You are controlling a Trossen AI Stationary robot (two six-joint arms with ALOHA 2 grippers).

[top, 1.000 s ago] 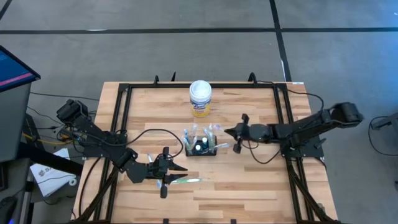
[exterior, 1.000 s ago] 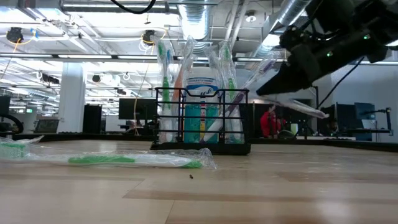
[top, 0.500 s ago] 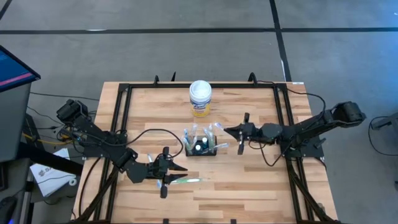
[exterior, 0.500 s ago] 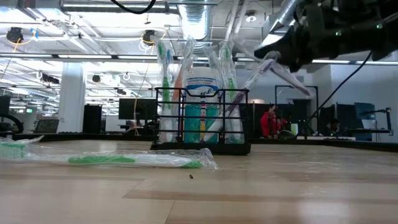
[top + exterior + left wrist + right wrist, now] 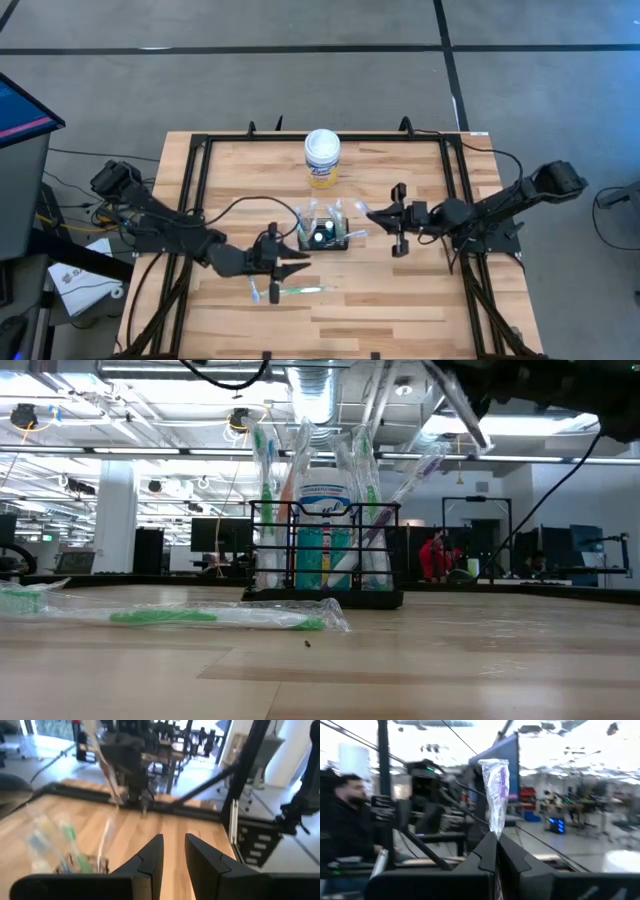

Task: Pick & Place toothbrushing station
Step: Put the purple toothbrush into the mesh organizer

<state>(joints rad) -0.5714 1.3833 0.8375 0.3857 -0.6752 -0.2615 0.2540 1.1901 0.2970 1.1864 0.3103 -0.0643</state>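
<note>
The toothbrushing station (image 5: 322, 236), a black wire caddy (image 5: 325, 555), stands mid-table with several wrapped toothbrushes and two bottles of blue-green liquid upright in it. To its right, my right gripper (image 5: 368, 211) is shut on a purple toothbrush in a clear wrapper (image 5: 496, 790), which reaches the top of the low view (image 5: 458, 405). My left gripper (image 5: 298, 262) hovers open just left of and nearer than the caddy, with nothing between its fingers (image 5: 173, 851). A green wrapped toothbrush (image 5: 300, 290) lies flat on the table below it (image 5: 200, 617). My right gripper pinches the wrapped purple toothbrush between its two fingers, with the wrapper (image 5: 495, 831) rising straight out of the fingertips. The fingers come from the table's right side, tipped a little upward. The toothbrush is lifted clear of the table and the caddy, slanting in the air.
A round white-lidded canister with a yellow label (image 5: 322, 158) stands behind the caddy near the far edge. A black frame (image 5: 200, 150) runs around the wooden table top. People sit in the room beyond the table.
My right gripper has risen and tipped its fingers upward, drawing back a little toward the table's right edge. The purple toothbrush has gone up with it, from beside the caddy to well above it. My left gripper has moved toward the caddy.
</note>
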